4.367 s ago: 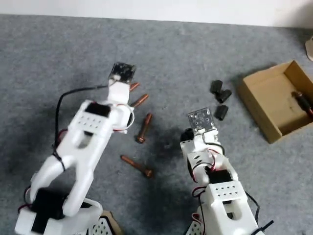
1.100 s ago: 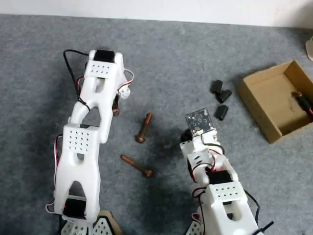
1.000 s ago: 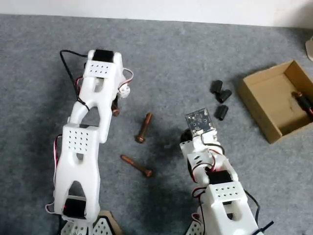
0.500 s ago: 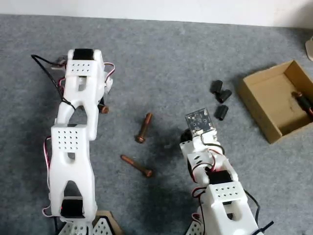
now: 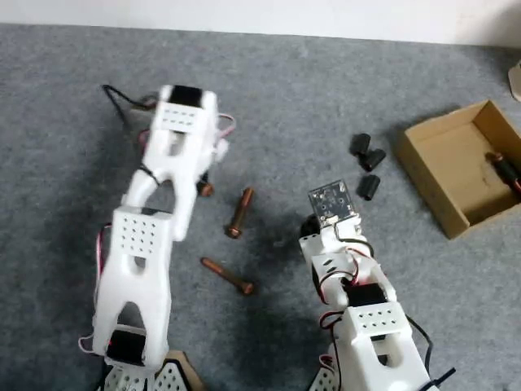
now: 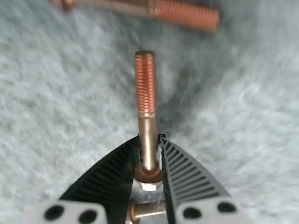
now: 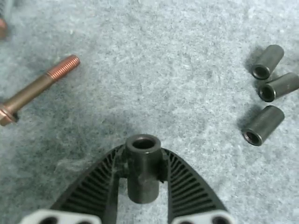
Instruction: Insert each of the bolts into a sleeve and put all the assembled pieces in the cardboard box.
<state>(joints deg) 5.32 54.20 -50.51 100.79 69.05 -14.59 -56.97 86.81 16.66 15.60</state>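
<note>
Half a second ago the left arm [image 5: 175,155] was swung further out; now it is back near the middle, left fingers [image 6: 180,163] clamped on a copper bolt [image 6: 145,88] near its head. The right fingers [image 7: 184,186] grip a black sleeve [image 7: 142,168], and letting go of the bolt looks next; the cardboard box [image 5: 423,186] sits well apart

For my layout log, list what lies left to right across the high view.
White left arm → upper loose copper bolt → cluster of three black cylindrical sleeves → open brown cardboard box.
</note>
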